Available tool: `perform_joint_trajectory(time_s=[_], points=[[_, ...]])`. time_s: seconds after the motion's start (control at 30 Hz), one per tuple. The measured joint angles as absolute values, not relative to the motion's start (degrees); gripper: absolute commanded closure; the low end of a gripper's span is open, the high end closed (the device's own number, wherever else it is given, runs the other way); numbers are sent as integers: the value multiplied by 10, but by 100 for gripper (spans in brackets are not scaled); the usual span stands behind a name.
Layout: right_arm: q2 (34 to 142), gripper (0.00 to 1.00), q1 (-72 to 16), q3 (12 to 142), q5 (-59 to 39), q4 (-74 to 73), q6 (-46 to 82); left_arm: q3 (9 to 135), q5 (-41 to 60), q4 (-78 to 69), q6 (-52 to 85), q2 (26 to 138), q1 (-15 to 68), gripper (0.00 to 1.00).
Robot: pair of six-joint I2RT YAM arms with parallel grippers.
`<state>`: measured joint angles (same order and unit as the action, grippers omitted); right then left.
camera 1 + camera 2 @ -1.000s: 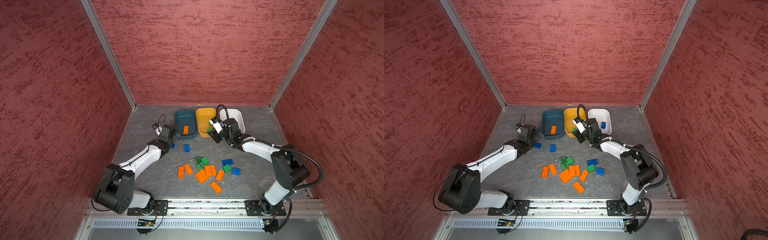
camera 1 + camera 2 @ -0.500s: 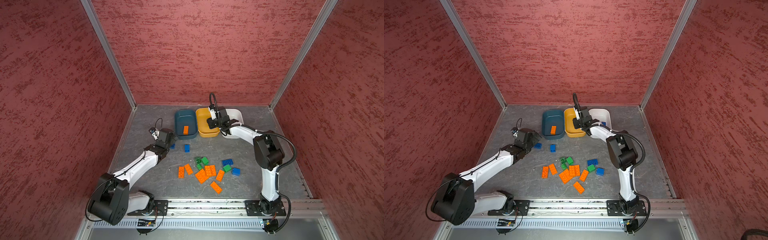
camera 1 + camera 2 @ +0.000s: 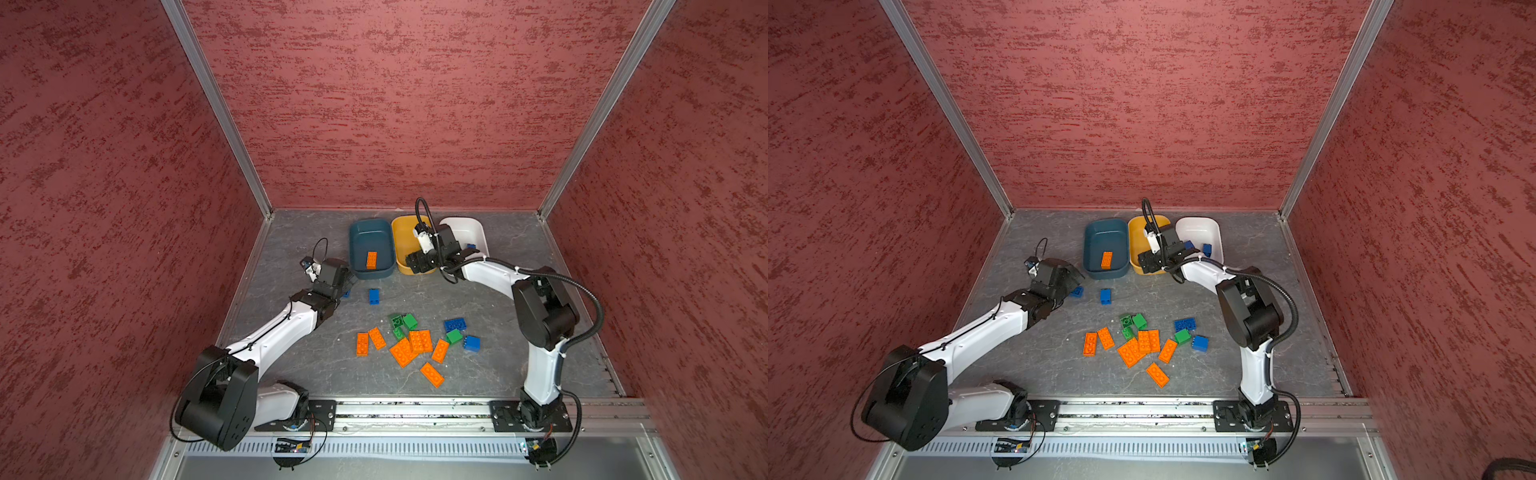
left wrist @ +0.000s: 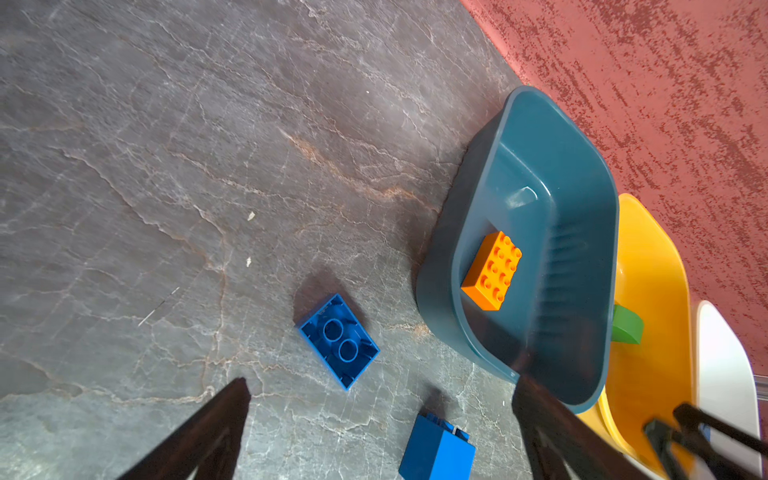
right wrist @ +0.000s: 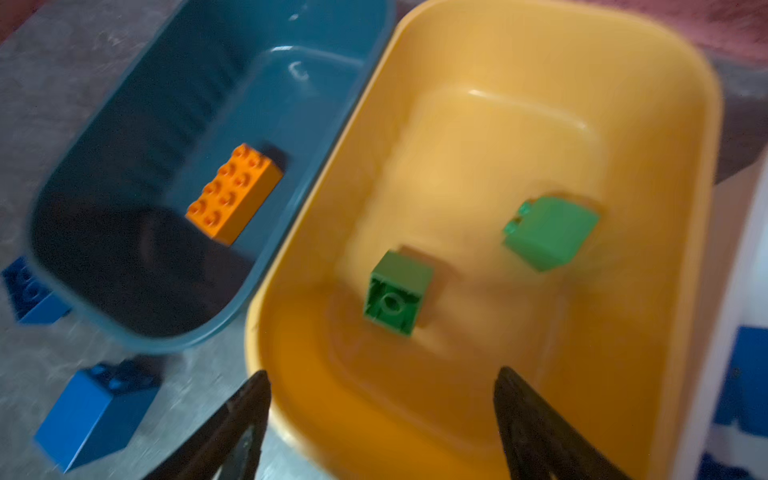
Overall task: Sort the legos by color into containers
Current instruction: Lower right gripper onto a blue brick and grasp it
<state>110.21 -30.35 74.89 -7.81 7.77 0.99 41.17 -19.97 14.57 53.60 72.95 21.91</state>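
- Bricks first: the loose legos (image 3: 417, 341) lie heaped mid-table (image 3: 316, 370), well short of the three containers (image 3: 1136, 232) lined up by the back wall.
- Sorting looks barely begun to me. One orange brick (image 3: 371, 260) lies in the teal tub (image 3: 369, 235), two green blocks (image 5: 398, 293) in the yellow tub (image 5: 498, 124), and a couple of blue bricks (image 3: 1207, 249) in the white tub (image 3: 1198, 230).
- The right gripper (image 5: 383, 372) hangs over the near end of the yellow tub, fingers spread wide with nothing between them.
- The left gripper (image 4: 381, 381) is also spread and empty, low beside the teal tub. An upturned blue brick (image 4: 338, 340) lies just ahead of it.
- These pieces look hard, light and rigid, so no squeeze should hurt them. Their smooth walls are probably slick, so I'd pinch across two flat opposite sides, never over the studs.
- The orange plates (image 3: 402, 353) look trickier because they lie low and touch one another. I'd bring the fingertips right down to the table and take an outlying one first.
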Motion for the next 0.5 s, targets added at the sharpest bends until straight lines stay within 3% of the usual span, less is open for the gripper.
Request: perform_joint_trajectory(time_s=[0.3,0.5], points=[[1076,1,-419,723,-42,80,72,413,-208,172,541,727,218,1],[1119,3,-487,773,3,119,112,412,-216,198,558,701,208,1]])
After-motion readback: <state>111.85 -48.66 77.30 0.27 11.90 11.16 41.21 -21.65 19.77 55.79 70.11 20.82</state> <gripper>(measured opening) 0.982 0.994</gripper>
